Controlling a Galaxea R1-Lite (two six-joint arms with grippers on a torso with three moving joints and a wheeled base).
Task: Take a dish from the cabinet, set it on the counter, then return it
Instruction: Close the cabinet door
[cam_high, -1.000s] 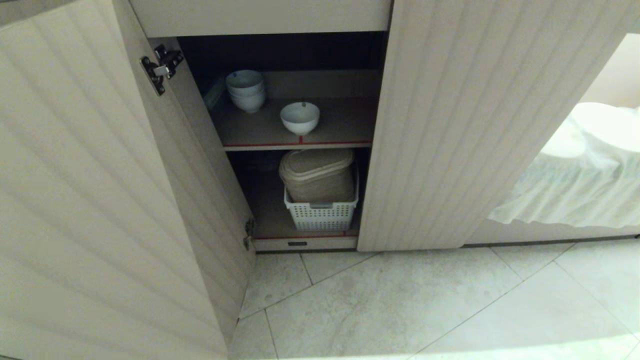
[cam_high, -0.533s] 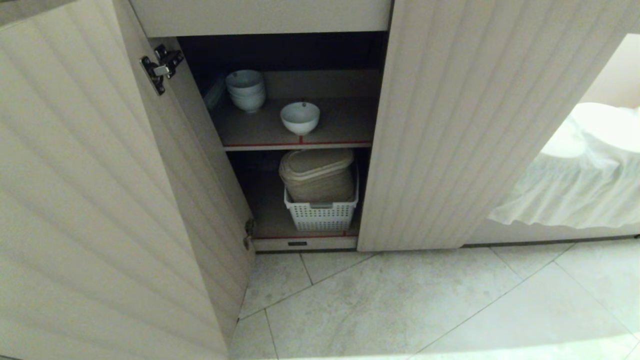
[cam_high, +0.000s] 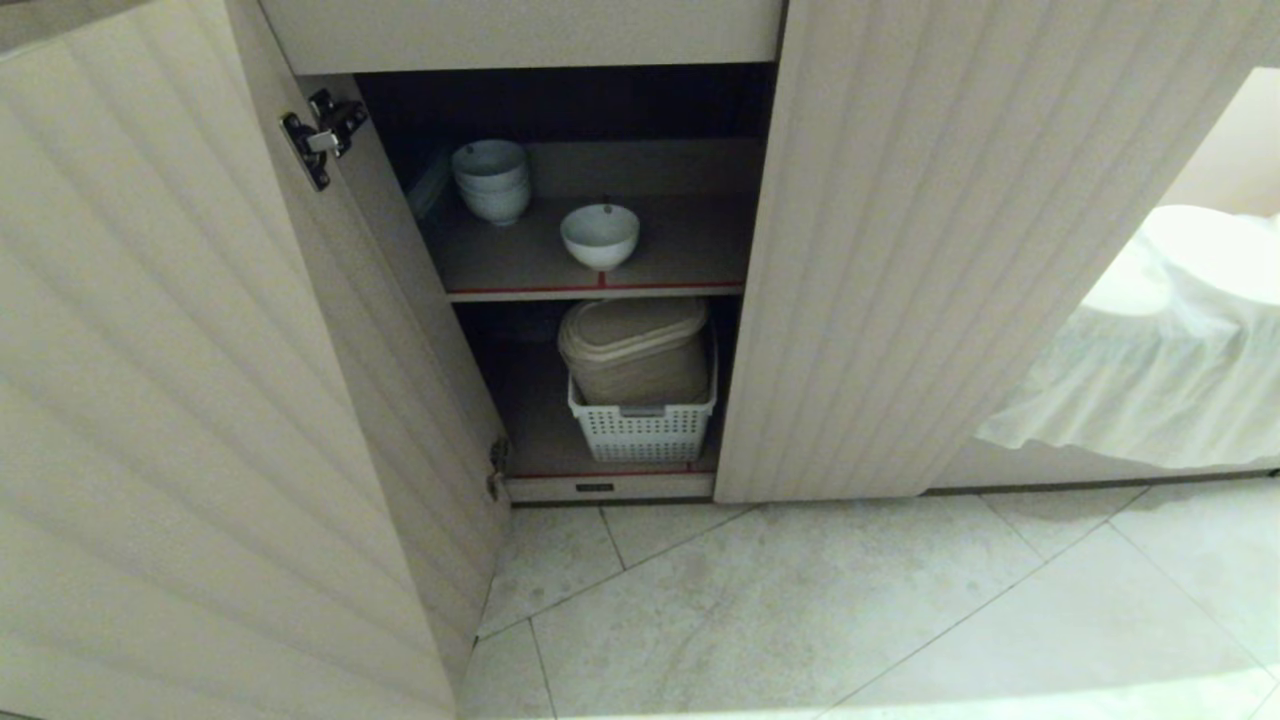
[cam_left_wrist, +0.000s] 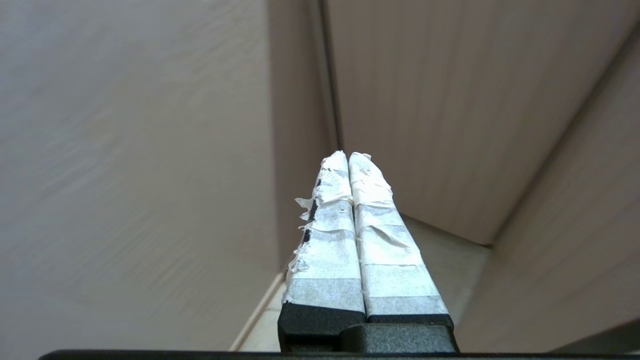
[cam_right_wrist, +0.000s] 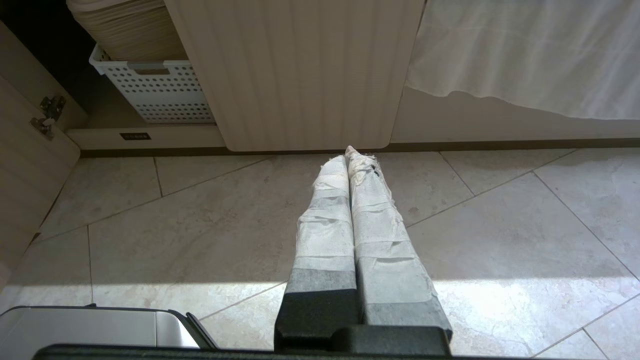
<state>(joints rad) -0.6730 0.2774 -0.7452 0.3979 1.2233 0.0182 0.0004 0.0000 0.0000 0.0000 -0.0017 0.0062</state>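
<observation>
Left gripper (cam_left_wrist: 348, 156) pressed closed, taped fingers (cam_left_wrist: 327, 235), beige panels (cam_left_wrist: 430, 100) beyond

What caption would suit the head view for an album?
Open cabinet: a lone white bowl beside stacked bowls, basket below.

The cabinet (cam_high: 900, 250) doors are beige with up-and-down stripes. Its shelves (cam_high: 600, 290) have red edges. On the top shelf sits a white dish (cam_high: 600, 235) (shiny). Below the shelf is a white basket (cam_high: 642, 432) full of holes.

One lone dish (cam_high: 600, 235), perhaps three stacked bowls (cam_high: 491, 180), one basket (cam_high: 643, 425), two doors (cam_high: 200, 400).
</observation>
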